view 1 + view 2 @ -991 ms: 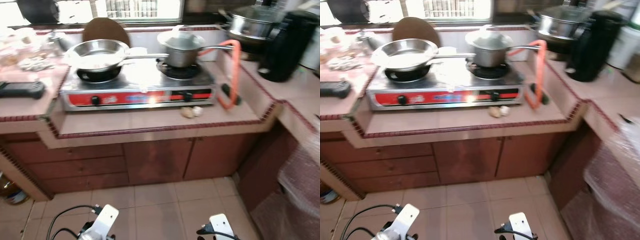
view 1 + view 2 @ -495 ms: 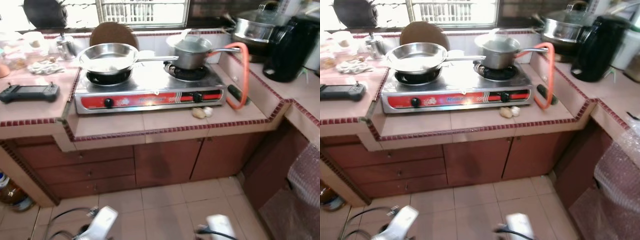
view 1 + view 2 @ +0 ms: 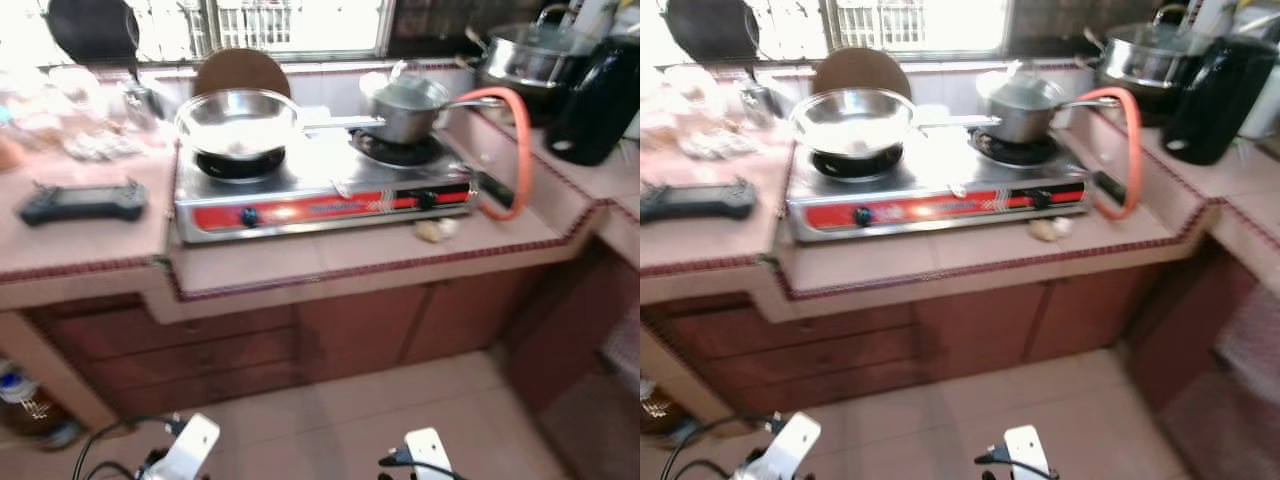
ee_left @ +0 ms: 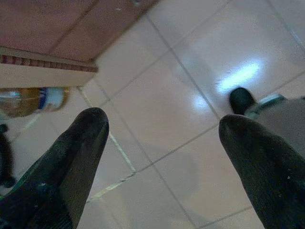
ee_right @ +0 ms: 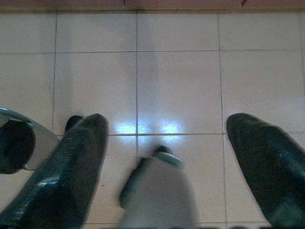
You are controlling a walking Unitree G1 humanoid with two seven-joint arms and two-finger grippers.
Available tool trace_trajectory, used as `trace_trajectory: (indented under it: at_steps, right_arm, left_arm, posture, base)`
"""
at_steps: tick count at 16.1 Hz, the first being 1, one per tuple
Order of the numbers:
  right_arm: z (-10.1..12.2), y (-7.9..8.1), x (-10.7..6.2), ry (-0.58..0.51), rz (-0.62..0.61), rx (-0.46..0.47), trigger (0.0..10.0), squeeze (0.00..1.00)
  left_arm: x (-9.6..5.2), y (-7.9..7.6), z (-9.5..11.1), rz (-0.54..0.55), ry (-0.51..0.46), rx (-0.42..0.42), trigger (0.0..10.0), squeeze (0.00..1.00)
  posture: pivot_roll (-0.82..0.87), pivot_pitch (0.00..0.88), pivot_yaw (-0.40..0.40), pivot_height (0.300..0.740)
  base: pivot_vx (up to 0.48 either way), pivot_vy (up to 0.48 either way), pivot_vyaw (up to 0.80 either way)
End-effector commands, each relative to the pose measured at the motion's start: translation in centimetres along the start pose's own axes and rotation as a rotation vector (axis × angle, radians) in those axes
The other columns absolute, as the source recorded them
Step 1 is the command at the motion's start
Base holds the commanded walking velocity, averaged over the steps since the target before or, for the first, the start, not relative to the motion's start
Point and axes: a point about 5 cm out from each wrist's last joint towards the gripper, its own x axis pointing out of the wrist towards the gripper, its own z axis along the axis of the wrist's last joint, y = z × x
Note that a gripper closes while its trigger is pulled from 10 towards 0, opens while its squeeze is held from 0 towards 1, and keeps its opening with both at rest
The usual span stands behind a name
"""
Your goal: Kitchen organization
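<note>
Looking down, I count these:
Stove: one two-burner stove point(image 3: 320, 185) on the tiled surface point(image 3: 300, 265), two knobs on its red front.
Pans: one empty steel frying pan point(image 3: 237, 120) on the left burner, one lidded saucepan point(image 3: 405, 98) on the right.
Hose: one orange hose point(image 3: 515, 150) curving beside the stove.
Garlic: two pale bulbs point(image 3: 435, 229) just before the stove.
Controller: one black controller point(image 3: 82, 202) on the left.
Left pincer point(image 4: 162, 143): fingers apart over floor tiles.
Right pincer point(image 5: 164, 157): fingers apart, hanging idle.
</note>
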Motion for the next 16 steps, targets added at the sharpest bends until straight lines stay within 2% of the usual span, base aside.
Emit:
trace_trajectory:
  at_steps: [1,2,6,7,8,10,16]
  right_arm:
    - [-0.6,-0.9,-0.3,0.022,-0.023,-0.019,10.0,0.0]
    - [-0.6,-0.9,-0.3,0.022,-0.022,-0.019,10.0,0.0]
    - [-0.7,-0.8,-0.3,0.026,-0.022,-0.025,10.0,0.0]
    - [-0.8,-0.9,-0.3,0.028,-0.024,-0.027,10.0,0.0]
    - [-0.8,-0.9,-0.3,0.028,-0.024,-0.027,10.0,0.0]
    - [-0.9,-0.9,-0.4,0.031,-0.025,-0.029,10.0,0.0]
    - [-1.0,-0.8,-0.4,0.034,-0.023,-0.03,10.0,0.0]
  left_arm:
    - [0.0,-0.9,0.3,-0.026,-0.008,0.009,10.0,0.0]
    - [0.0,-0.9,0.3,-0.027,-0.009,0.011,10.0,0.0]
    - [0.1,-1.3,1.3,-0.047,-0.039,0.025,10.0,0.0]
    - [0.1,-2.1,2.2,-0.058,-0.051,0.028,10.0,0.0]
    - [0.1,-2.2,2.3,-0.059,-0.053,0.029,10.0,0.0]
    - [0.0,-3.9,3.8,-0.079,-0.075,0.032,10.0,0.0]
    - [-0.2,-5.3,5.0,-0.095,-0.093,0.044,10.0,0.0]
  posture:
    - [0.07,0.0,-0.022,0.74]
    - [0.07,0.0,-0.022,0.74]
    - [0.07,0.0,-0.02,0.74]
    - [0.07,0.0,-0.019,0.74]
    - [0.07,0.0,-0.019,0.74]
    - [0.07,0.0,-0.019,0.74]
    - [0.07,0.0,-0.019,0.74]
  base:
    - [0.0,0.405,0.0]
    - [0.0,0.401,0.0]
    - [0.0,0.0,0.0]
    - [0.0,0.0,0.0]
    - [0.0,0.0,0.0]
    - [0.0,0.0,0.0]
    - [0.0,0.0,0.0]
